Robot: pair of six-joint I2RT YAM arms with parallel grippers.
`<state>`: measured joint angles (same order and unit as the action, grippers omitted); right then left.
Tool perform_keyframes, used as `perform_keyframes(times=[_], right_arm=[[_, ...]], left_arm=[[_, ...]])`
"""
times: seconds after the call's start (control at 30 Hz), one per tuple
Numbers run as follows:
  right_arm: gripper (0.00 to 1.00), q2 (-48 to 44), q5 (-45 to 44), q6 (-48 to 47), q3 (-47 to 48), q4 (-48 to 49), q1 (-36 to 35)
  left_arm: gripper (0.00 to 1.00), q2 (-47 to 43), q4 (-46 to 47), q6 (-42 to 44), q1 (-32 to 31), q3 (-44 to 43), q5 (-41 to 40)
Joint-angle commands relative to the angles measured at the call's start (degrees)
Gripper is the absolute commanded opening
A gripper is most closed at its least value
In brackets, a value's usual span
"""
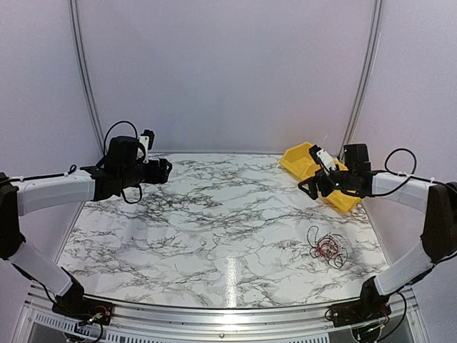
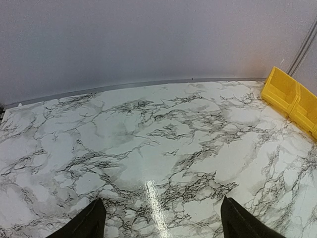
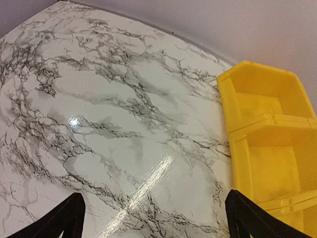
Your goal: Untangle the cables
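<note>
The cables (image 1: 327,247) lie as one small tangle of thin black and red wires on the marble table at the near right; they show only in the top view. My left gripper (image 1: 163,170) hovers high over the far left of the table, open and empty, its fingertips (image 2: 91,222) wide apart in the left wrist view. My right gripper (image 1: 308,187) hovers at the far right beside the yellow bin, well behind the tangle. It is open and empty, fingertips (image 3: 69,218) wide apart in the right wrist view.
A yellow three-compartment bin (image 1: 308,163) stands at the far right corner; it also shows in the right wrist view (image 3: 270,148) and the left wrist view (image 2: 292,99). Pale walls enclose the table on three sides. A metal rail (image 1: 214,314) runs along the near edge.
</note>
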<state>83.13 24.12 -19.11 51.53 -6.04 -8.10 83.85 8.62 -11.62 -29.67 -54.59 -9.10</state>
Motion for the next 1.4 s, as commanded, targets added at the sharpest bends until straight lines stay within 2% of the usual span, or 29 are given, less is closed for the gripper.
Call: perform_keyframes(times=[0.0,0.1,0.23,0.4,0.53,0.73,0.83,1.1,1.17,1.23,1.37], right_arm=[[0.99,-5.54,-4.02,4.15,5.29,-0.32,-0.62],[0.99,-6.87,-6.93,3.11,8.79,-6.62,-0.33],[0.98,-6.89,-4.42,-7.66,12.61,-18.28,0.1],[0.88,-9.01,-6.15,-18.46,12.64,-29.57,0.1],[0.79,-12.79,-8.94,-22.74,7.35,-31.94,0.1],[0.57,-13.61,-8.46,-24.92,-0.25,-35.39,-0.07],[0.54,-12.97,-7.58,-24.57,-1.64,-37.0,0.0],[0.55,-11.5,-8.91,-27.35,-2.2,-40.15,-0.07],[0.63,-11.12,-10.51,-28.62,-1.18,-43.47,0.01],[0.77,-11.5,-12.76,-30.24,-1.35,-45.23,0.09],[0.8,-12.78,-15.82,-32.75,-2.12,-47.08,0.74]], left_arm=[[0.83,-1.6,2.28,0.88,-0.16,-1.02,-0.4],[0.81,-2.03,2.67,1.68,-0.86,-1.11,2.08],[0.8,-3.1,2.66,3.91,-3.17,-1.4,6.12],[0.8,-3.81,2.1,8.72,-8.69,-1.06,5.52],[0.79,-2.47,1.54,11.26,-12.71,-0.94,4.02],[0.77,1.13,0.09,7.3,-14.3,-3.56,14.69],[0.77,3.26,-2.28,6.8,-15.02,-5.52,15.09],[0.76,4.34,-4.58,9.16,-17.49,-6.3,12.38],[0.76,4.54,-5.04,8.5,-17.8,-6.67,12.52],[0.78,4.51,-5.11,6.72,-17.88,-7.28,12.89],[0.78,4.35,-5.08,5.61,-17.92,-7.81,15.85]])
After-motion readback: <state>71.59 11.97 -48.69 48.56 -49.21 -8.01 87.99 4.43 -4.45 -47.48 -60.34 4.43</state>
